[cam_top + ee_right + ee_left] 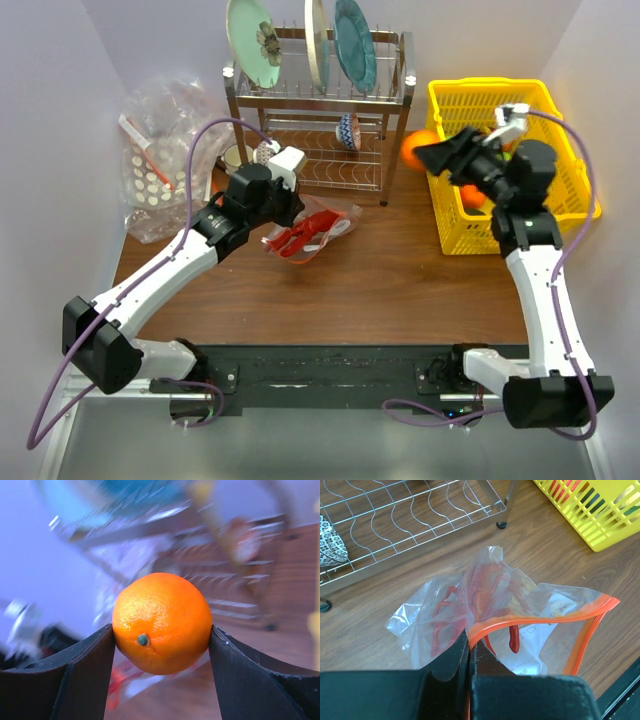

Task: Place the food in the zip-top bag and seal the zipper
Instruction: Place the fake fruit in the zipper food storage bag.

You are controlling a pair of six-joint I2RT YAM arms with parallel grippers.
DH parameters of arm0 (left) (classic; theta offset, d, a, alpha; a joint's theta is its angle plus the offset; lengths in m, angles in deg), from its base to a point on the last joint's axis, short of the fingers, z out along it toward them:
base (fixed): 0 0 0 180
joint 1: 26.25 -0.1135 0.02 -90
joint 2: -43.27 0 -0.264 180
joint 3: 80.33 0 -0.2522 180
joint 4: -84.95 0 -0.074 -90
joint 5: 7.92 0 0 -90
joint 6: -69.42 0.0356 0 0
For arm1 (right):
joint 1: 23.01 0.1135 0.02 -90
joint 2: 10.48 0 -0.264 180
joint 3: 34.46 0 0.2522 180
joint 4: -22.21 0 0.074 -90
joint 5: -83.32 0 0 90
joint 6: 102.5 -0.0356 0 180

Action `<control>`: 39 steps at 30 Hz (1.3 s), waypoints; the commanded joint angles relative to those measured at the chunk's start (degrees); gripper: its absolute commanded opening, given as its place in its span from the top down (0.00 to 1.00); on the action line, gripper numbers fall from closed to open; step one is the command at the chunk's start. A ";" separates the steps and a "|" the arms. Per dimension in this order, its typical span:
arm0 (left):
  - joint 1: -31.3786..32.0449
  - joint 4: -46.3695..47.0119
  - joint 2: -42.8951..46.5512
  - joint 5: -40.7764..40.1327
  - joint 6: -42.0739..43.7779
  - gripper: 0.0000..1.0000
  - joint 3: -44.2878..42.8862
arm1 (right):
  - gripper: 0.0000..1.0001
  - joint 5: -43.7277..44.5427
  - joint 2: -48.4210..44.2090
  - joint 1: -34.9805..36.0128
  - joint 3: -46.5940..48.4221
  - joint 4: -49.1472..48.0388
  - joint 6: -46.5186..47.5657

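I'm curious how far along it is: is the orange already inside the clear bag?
No, the orange is clamped in the right gripper, well away from the zip-top bag.

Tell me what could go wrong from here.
1. The round orange, pinched only at its sides by the right gripper, might slip out.
2. The left gripper pinches the zip-top bag at one spot of its rim, so the slack mouth may be too narrow, with the lobster already inside.
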 commanded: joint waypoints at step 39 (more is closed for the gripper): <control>-0.60 -3.03 -6.45 17.79 -10.65 1.00 -13.19 | 0.57 36.46 2.89 40.20 -11.74 -4.47 8.49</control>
